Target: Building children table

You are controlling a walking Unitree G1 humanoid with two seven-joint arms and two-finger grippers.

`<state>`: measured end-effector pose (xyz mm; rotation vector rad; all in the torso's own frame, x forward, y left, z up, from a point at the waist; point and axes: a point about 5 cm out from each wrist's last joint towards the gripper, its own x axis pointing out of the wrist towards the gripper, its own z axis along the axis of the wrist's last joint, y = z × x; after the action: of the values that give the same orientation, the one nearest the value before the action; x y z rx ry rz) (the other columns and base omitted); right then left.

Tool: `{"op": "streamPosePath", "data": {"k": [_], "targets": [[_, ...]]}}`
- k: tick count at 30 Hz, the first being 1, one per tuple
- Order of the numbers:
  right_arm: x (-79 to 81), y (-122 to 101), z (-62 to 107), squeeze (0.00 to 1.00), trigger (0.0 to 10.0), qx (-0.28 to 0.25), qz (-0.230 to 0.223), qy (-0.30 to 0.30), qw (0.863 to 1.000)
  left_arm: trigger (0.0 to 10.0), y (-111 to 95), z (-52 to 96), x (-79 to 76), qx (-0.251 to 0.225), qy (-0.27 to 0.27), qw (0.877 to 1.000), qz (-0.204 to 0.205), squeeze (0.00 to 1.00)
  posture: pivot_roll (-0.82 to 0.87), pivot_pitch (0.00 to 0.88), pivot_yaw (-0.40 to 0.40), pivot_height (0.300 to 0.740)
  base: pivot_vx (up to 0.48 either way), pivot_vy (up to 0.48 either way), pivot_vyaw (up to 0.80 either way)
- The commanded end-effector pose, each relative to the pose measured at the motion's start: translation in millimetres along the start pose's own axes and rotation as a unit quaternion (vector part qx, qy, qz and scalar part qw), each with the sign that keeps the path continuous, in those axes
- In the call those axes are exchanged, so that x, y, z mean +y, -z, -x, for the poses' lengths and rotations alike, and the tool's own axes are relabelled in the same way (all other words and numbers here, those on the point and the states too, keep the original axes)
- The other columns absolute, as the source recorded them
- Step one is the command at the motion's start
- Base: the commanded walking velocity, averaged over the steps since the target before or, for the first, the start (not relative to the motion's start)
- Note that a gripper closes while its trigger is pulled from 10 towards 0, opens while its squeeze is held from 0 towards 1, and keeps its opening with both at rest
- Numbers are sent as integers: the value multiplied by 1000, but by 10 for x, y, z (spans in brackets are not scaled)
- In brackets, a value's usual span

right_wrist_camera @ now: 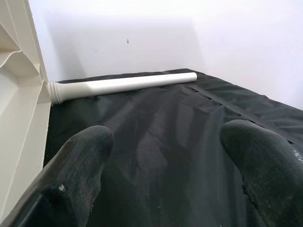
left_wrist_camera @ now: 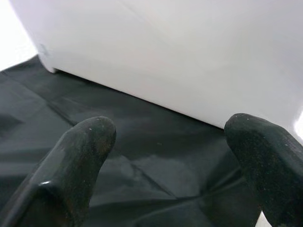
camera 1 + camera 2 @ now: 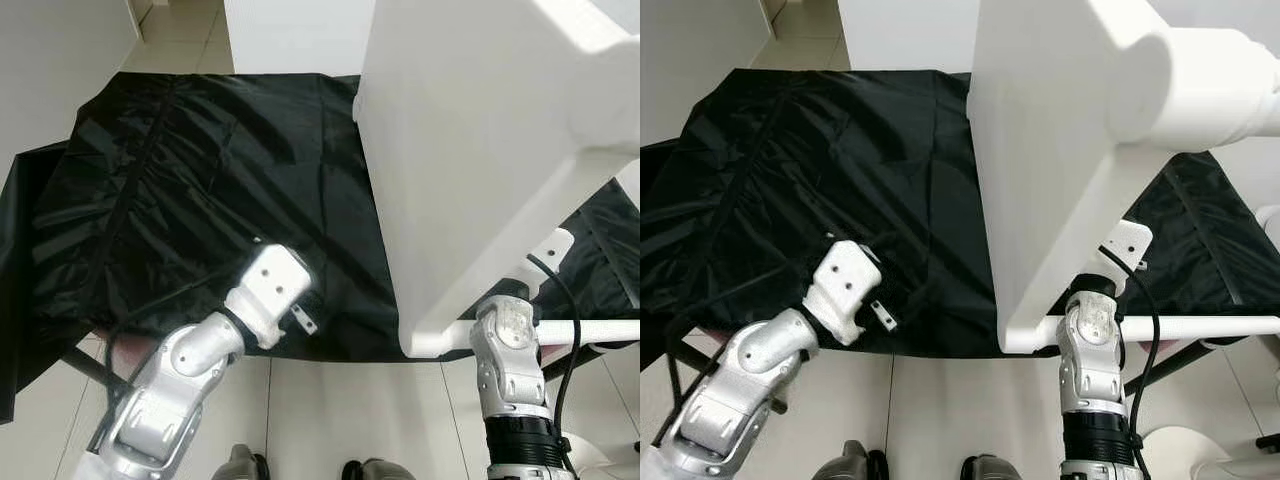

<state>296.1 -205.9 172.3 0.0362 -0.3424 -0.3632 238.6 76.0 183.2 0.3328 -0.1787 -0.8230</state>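
**Two open grippers, one tabletop up on its edge**

Two arms were out over the black sheet (image 3: 200, 180), and neither was gripping anything when I looked. The tabletop (image 3: 480, 150) was the big white slab on the robot's right, tipped up on its edge so the flat face looked toward the middle of the sheet. My guess is that it was stood that way to keep the underside reachable for the legs, though I couldn't see the sockets from where I stood.

The left gripper (image 2: 165, 161) hung low over the sheet with its fingers spread wide, aimed at the tabletop's lower edge but not touching it. It looked like it was lining up to steady or push the slab.

The right gripper (image 1: 165, 165) was also spread apart and empty, down near the sheet at the tabletop's near corner. Its wrist camera looked past the ribbed side of the slab toward a white leg (image 1: 123, 85) sticking out over the sheet by the far wall, already joined to the tabletop's far lower corner. Another white leg (image 3: 1210, 327) stuck out sideways just beside the right wrist, apparently already joined at the near corner; I couldn't see the joint itself.

I'd say taking hold of the tabletop's near lower corner with the left gripper was the next thing to do.

The sheet was probably there to stop scuffs on the work table (image 3: 330, 410).
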Motion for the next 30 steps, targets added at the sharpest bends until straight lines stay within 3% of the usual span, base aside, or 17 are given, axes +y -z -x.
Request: {"op": "streamPosePath", "data": {"k": [1, 7, 10, 13, 16, 23, 26, 30], "targets": [[-42, 8, -1, 0, 10000, 1, 5, 7, 1000, 10000, 17, -40, -87, 9, 20, 1000, -4, 0, -90, 118, 8, 740, 0, 0, 0], [-61, 10, -4, 0, 10000, 1, 7, 11, 1000, 10000, 6, -89, -167, 5, 44, 999, -10, 0, -92, 120, 10, 740, 0, 0, 0], [-69, 10, -7, 0, 10000, 0, 8, 13, 1000, 10000, 7, -151, -322, 8, 99, 994, -40, 0, -92, 121, 9, 740, 0, 0, 0], [-68, 9, -5, 0, 10000, 0, 8, 13, 1000, 10000, -4, -175, -343, 7, 102, 994, -31, 0, -93, 121, 11, 740, 0, 0, 0], [-74, 17, -3, 0, 10000, 0, 8, 15, 1000, 10000, -39, -265, -416, 1, 113, 994, 7, 0, -99, 110, 21, 740, 0, 0, 0], [-78, 3, -12, 0, 10000, -4, 7, 18, 1000, 10000, -92, -295, -514, -9, 123, 991, 47, 0, -104, 101, 22, 740, 0, 0, 0], [-98, -1, -31, 0, 10000, -8, 7, 23, 1000, 10000, -130, -332, -557, -7, 115, 990, 86, 0, -98, 94, 28, 740, 0, 0, 0], [-98, -1, -34, 0, 10000, -8, 7, 23, 1000, 10000, -139, -341, -565, -7, 115, 989, 91, 0, -95, 86, 27, 740, 0, 0, 0]]}}
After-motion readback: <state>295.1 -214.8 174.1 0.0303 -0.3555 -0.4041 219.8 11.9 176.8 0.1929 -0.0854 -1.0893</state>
